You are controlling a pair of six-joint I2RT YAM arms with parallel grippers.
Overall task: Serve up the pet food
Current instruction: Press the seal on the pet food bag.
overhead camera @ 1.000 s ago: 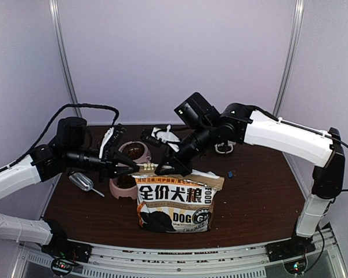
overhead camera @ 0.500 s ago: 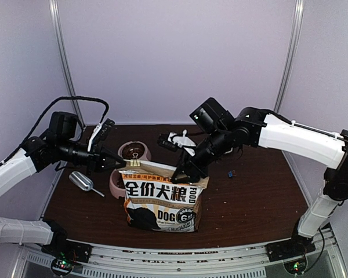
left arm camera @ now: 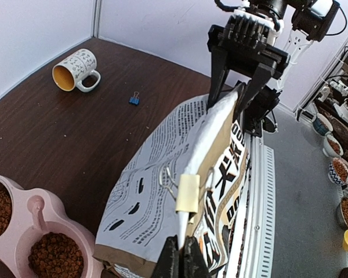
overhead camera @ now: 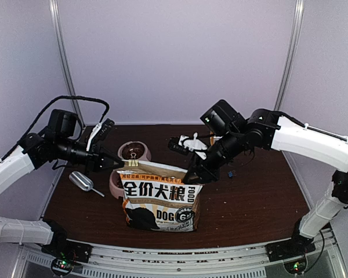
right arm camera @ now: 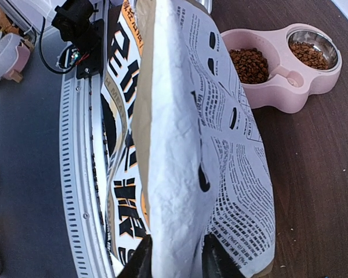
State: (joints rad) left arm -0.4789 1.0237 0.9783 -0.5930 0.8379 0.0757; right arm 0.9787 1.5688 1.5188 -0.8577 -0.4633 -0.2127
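Kraft-brown dog-food bag (overhead camera: 160, 200): left gripper (left arm camera: 178, 258) clamped on top edge, right gripper (right arm camera: 175, 258) parted astride far corner; pink double bowl (right arm camera: 290, 95) with dark kibble (right arm camera: 249, 58) behind.

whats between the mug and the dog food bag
A small blue binder clip lies between the mug and the bag; the left wrist view shows it best.
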